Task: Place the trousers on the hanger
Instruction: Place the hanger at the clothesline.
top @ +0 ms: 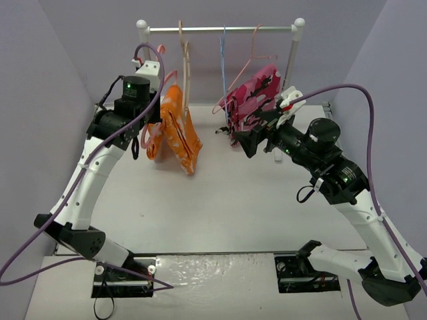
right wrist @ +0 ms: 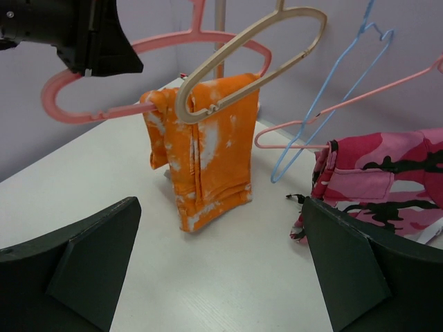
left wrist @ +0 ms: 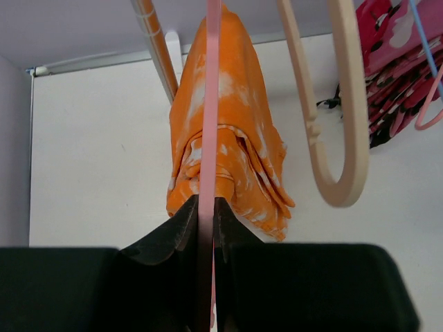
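The big white table (top: 220,213) is flat and smooth. A white clothes rack with a silver bar (top: 207,29) stands on it at the far end, close to the wall.

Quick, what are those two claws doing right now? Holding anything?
Left gripper: closed on the pink hanger, which carries the orange trousers.
Right gripper: open, holding nothing.

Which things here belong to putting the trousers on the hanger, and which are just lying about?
Part of the job:
- orange trousers, draped over the pink hanger
- left pincer, shut on that hanger

Just there:
- beige hanger
- blue hanger
- pink camouflage garment
All three hang from the rail.
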